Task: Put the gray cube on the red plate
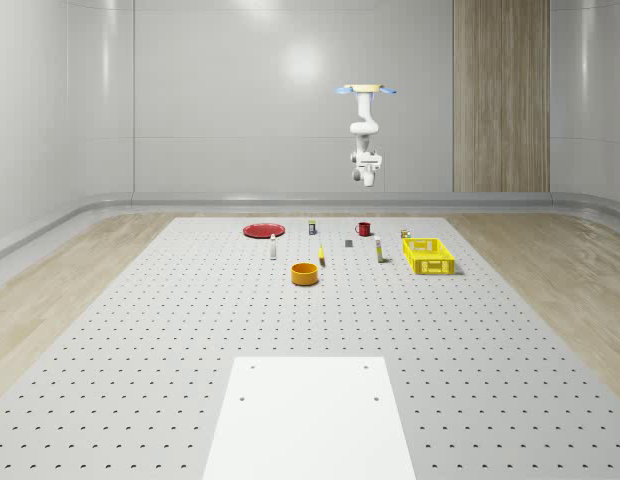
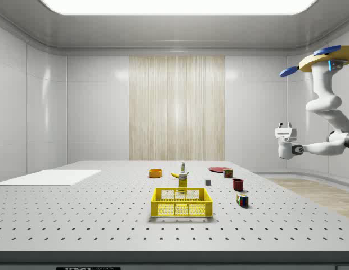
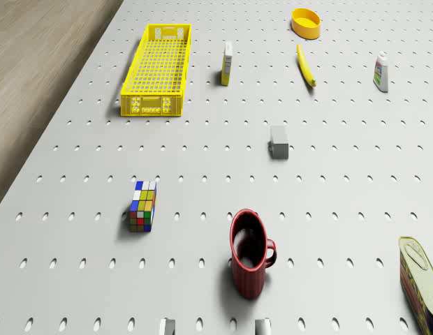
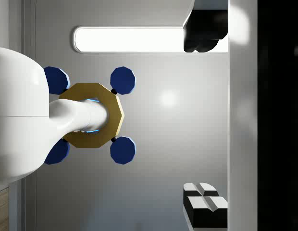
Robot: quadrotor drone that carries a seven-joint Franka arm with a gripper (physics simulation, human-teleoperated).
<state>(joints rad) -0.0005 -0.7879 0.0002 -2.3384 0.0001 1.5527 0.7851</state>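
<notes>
The gray cube [image 1: 348, 241] [image 3: 278, 141] [image 2: 208, 182] sits on the perforated table [image 1: 170, 330], between the red mug and the banana. The red plate [image 1: 263, 230] [image 2: 219, 169] lies flat at the far side, toward the whole-scene view's left. The drone [image 1: 365, 90] [image 2: 326, 59] [image 4: 93, 115] hovers high up beyond the table's far edge, past the mug. Its arm folds down and the gripper [image 1: 367, 182] [image 2: 285, 125] [image 4: 204, 120] points up toward the drone. It is open and empty, far above the cube.
A red mug [image 3: 250, 252], a Rubik's cube [image 3: 143, 206], a yellow crate [image 3: 158, 70], a banana [image 3: 306, 66], an orange bowl [image 3: 306, 22], a small box [image 3: 228, 63], a white bottle [image 3: 381, 71] and a can [image 3: 420, 279] stand on the table. A white sheet [image 1: 310, 415] lies at the near end.
</notes>
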